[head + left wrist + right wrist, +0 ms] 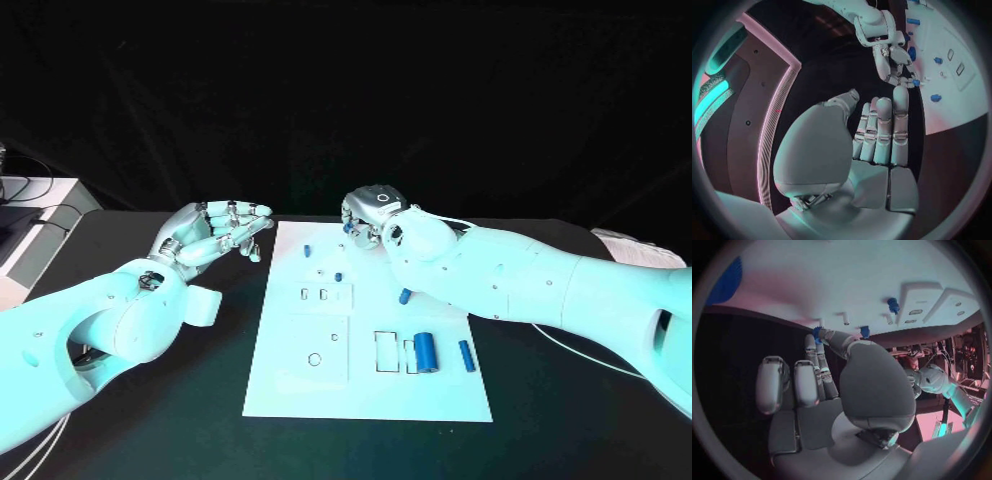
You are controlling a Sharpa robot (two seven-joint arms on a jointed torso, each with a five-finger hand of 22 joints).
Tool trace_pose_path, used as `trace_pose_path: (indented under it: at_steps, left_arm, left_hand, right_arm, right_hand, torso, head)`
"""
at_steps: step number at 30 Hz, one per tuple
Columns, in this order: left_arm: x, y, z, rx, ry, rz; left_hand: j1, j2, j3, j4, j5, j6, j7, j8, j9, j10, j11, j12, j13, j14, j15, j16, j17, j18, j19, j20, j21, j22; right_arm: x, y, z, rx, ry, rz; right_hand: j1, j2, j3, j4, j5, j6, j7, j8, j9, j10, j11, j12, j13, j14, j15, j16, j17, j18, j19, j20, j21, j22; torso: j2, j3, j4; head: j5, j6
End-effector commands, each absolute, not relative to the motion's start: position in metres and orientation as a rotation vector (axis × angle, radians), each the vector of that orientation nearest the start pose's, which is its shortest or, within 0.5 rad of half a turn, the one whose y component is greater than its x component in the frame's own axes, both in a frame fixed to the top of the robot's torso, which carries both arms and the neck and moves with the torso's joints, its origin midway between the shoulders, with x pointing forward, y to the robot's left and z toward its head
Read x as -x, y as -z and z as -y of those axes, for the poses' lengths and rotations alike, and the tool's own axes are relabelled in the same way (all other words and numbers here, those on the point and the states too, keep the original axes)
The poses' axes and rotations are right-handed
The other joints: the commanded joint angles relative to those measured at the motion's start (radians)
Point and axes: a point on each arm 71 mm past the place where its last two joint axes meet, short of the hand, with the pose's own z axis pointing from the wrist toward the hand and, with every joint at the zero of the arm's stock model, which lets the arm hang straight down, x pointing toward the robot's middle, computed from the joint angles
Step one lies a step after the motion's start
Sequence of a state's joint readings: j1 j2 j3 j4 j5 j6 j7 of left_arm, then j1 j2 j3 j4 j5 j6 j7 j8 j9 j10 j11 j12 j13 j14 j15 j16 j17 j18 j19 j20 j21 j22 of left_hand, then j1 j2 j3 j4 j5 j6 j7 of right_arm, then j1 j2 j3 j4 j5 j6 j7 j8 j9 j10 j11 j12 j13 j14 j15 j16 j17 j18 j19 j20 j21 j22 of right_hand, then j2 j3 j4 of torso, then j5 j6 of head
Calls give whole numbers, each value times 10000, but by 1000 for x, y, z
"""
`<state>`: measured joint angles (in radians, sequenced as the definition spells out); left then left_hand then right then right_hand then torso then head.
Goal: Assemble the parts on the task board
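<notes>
So the right hand is down at the far end of the task board, fingertips bunched on a small blue part; from the right wrist view it looks pinched between thumb and a finger, other fingers curled in more alongside; I'd call that a hold, though the piece is tiny and mostly hidden by the fingers. My guess is the step in hand is seating or lifting that little piece at the board's far edge; to do it well I'd keep the pinch light and the wrist steady, come straight down or up rather than dragging sideways, since there are other small blue parts just beside the fingertips that a stray finger could knock; the board looks smooth and slick, so anything bumped will probably skate. The left hand hovers off the board's edge on its own side, holding nothing, fingers loosely curled but apart; it's well clear of the work, fine where it is. Materials: the board is a flat white plate, matte-ish, with shallow rectangular recesses and a small round hole; the parts look like hard plastic, mostly short cylinders and pegs; the fat blue cylinder and a thinner blue pin lie on their sides well back from the right hand, under its forearm, and round stuff like that will roll if nudged; another small blue peg sits between them and the hand.
</notes>
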<state>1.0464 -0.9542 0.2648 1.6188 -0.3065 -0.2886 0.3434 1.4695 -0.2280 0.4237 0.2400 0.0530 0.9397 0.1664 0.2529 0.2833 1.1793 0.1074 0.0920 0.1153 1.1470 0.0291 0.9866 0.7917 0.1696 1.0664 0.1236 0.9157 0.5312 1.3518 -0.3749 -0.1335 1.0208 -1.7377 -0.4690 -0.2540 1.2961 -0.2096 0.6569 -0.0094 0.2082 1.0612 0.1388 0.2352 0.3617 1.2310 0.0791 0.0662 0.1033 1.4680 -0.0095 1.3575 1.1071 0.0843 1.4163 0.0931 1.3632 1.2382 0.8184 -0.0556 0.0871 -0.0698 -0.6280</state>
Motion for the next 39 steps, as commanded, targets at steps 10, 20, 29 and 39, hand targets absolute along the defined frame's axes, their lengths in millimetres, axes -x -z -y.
trace_pose_path:
  at_steps: [10, 20, 29, 39]
  left_arm:
    - [-480, 124, -239, 8397, 15694, -13162]
    - [-482, 125, -241, 8438, 15619, -13132]
    - [-482, 125, -241, 8451, 15600, -13122]
    - [-483, 125, -241, 8457, 15592, -13117]
  left_hand:
    - [-61, 25, 69, -14, -24, -83, 9, 0, 15, -84, -21, 25, 14, 45, 30, 48, 10, 129, -86, 2, 72, 22]
    - [-63, 22, 69, -17, -25, -89, 11, -1, 17, -96, -18, 23, 13, 41, 31, 47, 0, 129, -93, 4, 84, 30]
    - [-63, 22, 69, -17, -25, -89, 11, -1, 17, -96, -18, 23, 13, 41, 31, 47, 0, 129, -93, 4, 84, 30]
    - [-61, 28, 83, -25, -23, -107, 23, -7, 20, -135, -9, 15, 11, 39, 38, 57, -14, 130, -113, 10, 121, 54]
  right_arm:
    - [-575, 141, 96, 3859, -3475, -13472]
    - [-574, 142, 97, 3893, -3505, -13535]
    - [-574, 142, 98, 3891, -3489, -13534]
    - [-575, 141, 99, 3770, -3496, -13379]
  right_hand:
    - [-121, -93, 75, 35, -19, -97, 49, -3, 4, -174, 17, -63, -49, 202, 65, 39, -46, -158, 30, 49, -13, -30]
    - [-176, -167, 66, 58, -19, -142, 65, -29, 18, -221, 35, -56, -70, 194, 82, 40, -67, -152, 12, 67, -36, -56]
    - [-244, -328, 82, 95, -83, -343, 147, -163, 20, -450, 111, -64, -141, 163, 142, 27, -153, -124, -59, 120, -134, -179]
    - [-176, -598, -262, 165, -283, -1129, 318, -764, -185, -1483, 318, -60, -367, -92, 315, -381, -1044, 82, -543, 293, -894, -1172]
  torso:
    - [1, 0, -18]
    - [0, 6, -32]
    - [-2, 7, -19]
    - [2, 5, -32]
  head:
    - [75, -113]
    - [102, -132]
    - [98, -154]
    - [91, -143]
